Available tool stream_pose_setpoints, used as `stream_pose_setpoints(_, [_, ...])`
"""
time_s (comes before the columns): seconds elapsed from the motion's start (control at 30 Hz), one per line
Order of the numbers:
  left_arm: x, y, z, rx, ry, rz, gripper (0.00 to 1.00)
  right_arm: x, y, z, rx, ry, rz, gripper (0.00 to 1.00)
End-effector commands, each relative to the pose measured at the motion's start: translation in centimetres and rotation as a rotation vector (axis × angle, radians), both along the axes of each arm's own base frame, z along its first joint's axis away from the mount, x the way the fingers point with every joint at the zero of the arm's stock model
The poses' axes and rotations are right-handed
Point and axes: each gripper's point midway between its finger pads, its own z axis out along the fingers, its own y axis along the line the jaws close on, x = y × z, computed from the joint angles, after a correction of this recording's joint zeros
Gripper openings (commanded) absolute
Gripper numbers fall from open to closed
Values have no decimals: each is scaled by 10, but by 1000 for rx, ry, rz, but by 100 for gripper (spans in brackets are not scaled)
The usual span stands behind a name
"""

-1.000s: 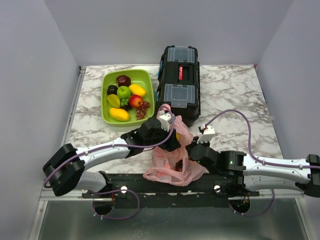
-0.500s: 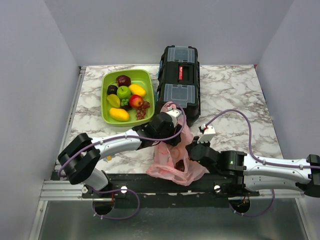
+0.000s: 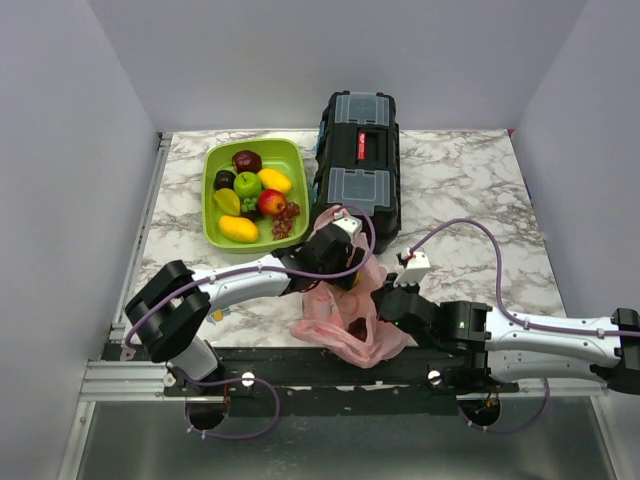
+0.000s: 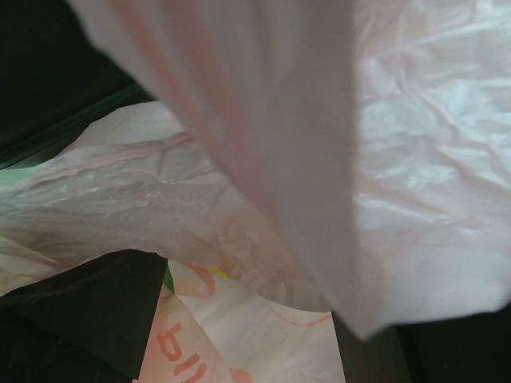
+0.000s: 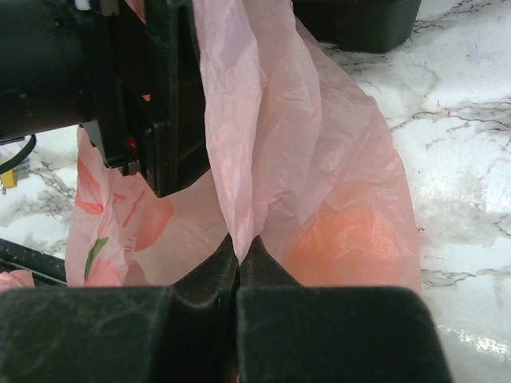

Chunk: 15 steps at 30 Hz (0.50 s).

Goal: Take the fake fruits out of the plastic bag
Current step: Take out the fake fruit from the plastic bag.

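Bag [image 3: 345,315] slumping on tabletop [image 3: 460,180] near front edge, orange [image 5: 351,231] glowing through film. Right fingers [image 5: 204,275] clamping bag fold, probably anchoring it while left fingers [image 5: 156,144] are poking at mouth. They're buried in film, but apart.

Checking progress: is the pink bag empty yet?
Not empty: a round orange shape shows through the plastic bag in the right wrist view.

Just beyond the plastic bag [image 3: 345,325] stands the black toolbox [image 3: 358,170] (green tray [image 3: 208,200] leftward); bare tabletop [image 3: 470,190] lies right.
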Motion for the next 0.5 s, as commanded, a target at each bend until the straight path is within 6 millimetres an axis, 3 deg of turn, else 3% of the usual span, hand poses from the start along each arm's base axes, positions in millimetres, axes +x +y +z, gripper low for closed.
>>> stream_pose_setpoints(0.0, [13,5,-12,76,-1,41,77,0,4,5,17,3,-4,1])
stream_pose_setpoints(0.27, [17,-8,-26,98,40,17,78,-2,3,4,19,10,3,1])
stream_pose_setpoints(0.47, [14,-12,-23,72,44,-3,66,-2,2,5,29,8,2,1])
